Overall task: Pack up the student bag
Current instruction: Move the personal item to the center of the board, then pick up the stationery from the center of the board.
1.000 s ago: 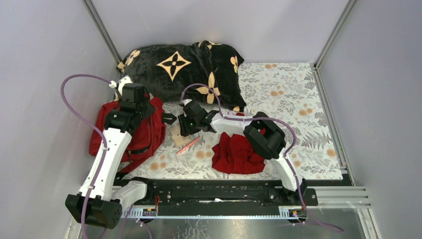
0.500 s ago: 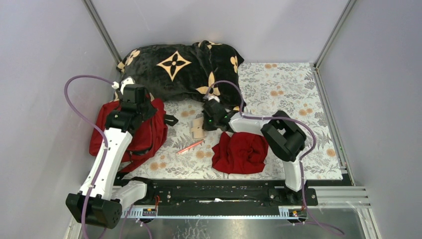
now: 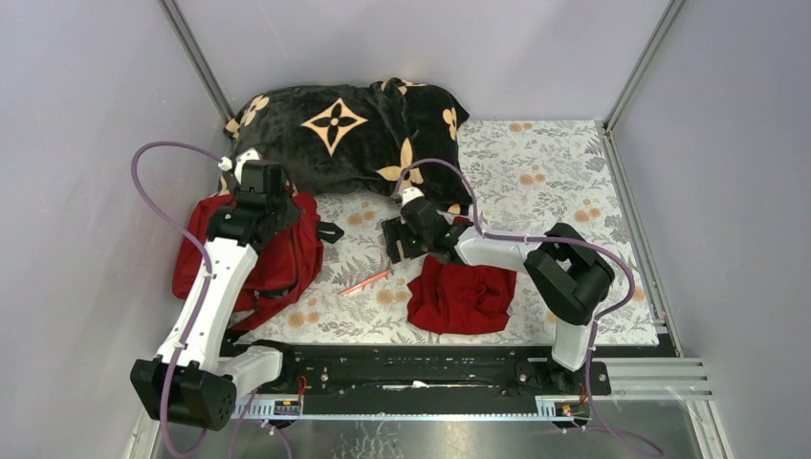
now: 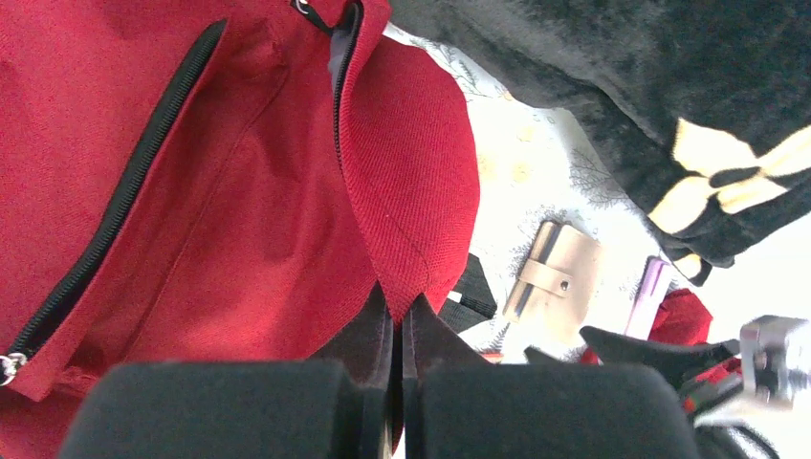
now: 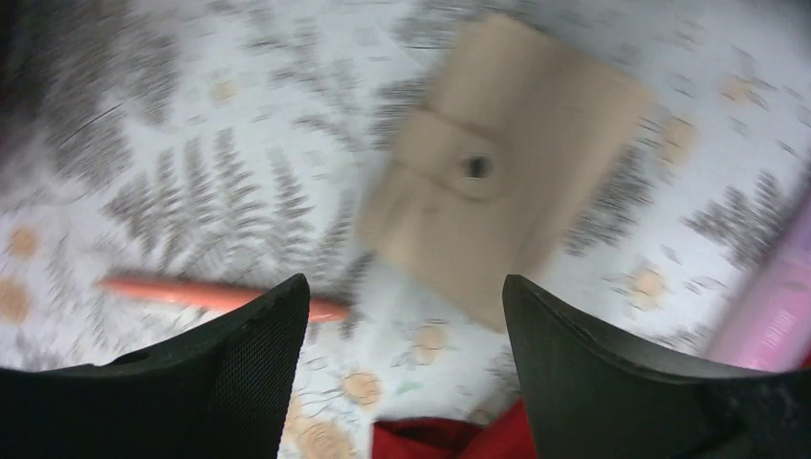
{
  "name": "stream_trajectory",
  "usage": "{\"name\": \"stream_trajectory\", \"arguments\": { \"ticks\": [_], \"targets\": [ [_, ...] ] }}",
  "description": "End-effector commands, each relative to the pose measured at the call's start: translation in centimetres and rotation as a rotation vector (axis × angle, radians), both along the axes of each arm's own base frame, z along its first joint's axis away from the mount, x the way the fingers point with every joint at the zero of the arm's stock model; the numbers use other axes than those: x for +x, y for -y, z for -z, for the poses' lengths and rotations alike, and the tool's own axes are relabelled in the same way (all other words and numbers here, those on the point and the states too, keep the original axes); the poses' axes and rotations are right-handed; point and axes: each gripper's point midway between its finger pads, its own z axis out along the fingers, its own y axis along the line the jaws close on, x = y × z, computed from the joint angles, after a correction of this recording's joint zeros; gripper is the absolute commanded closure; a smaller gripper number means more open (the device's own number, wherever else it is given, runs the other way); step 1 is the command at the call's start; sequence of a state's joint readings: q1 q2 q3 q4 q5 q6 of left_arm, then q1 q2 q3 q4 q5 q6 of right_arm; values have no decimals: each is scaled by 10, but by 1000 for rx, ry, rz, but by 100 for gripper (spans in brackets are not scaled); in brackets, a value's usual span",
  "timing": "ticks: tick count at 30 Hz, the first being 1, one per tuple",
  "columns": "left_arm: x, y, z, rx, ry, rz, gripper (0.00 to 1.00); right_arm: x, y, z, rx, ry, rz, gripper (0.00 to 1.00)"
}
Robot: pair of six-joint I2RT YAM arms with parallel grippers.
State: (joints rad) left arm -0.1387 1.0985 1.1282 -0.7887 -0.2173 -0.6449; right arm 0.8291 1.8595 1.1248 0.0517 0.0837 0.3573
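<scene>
The student bag [image 3: 287, 263] is lying on the left side of the floral tablecloth [image 3: 555, 182], its long axis running roughly from the near-left toward the far-right, where its far end is sitting just beside the black plush blanket [image 3: 354, 134]. Which end is its top cannot be told. A black strap end [image 3: 330, 230] is sticking out of its right side. The left gripper [image 4: 397, 311] is pinching a red fabric flap of the bag, jaws closed tight on it, next to a black zipper line [image 4: 115, 206]. To the right of the bag, the right gripper [image 5: 406, 287] is hovering with jaws spread wide and holding nothing, above a tan snap wallet [image 5: 502, 206]. An orange-red pen [image 5: 191, 292] is lying on the tablecloth near the wallet. A crumpled dark-red cloth [image 3: 459, 296] is resting nearer the arm bases, under the right arm.
</scene>
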Motion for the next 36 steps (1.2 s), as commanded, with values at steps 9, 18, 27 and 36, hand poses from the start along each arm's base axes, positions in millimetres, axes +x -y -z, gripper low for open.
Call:
{"name": "stream_trajectory", "arguments": {
  "ticks": [9,18,27,36],
  "targets": [
    [14,-19,-30,-1,108,-77,100,-73,-92,-16,51,165,-691,26],
    [15,-17,-28,-13,110,-70,100,-87,-100,28,-112,124,-787,32],
    [18,-12,-26,-30,113,-43,100,-85,-60,38,-252,116,-663,78],
    [31,34,-14,-145,94,142,100,-93,-15,54,-309,40,-459,99]
  ]
}}
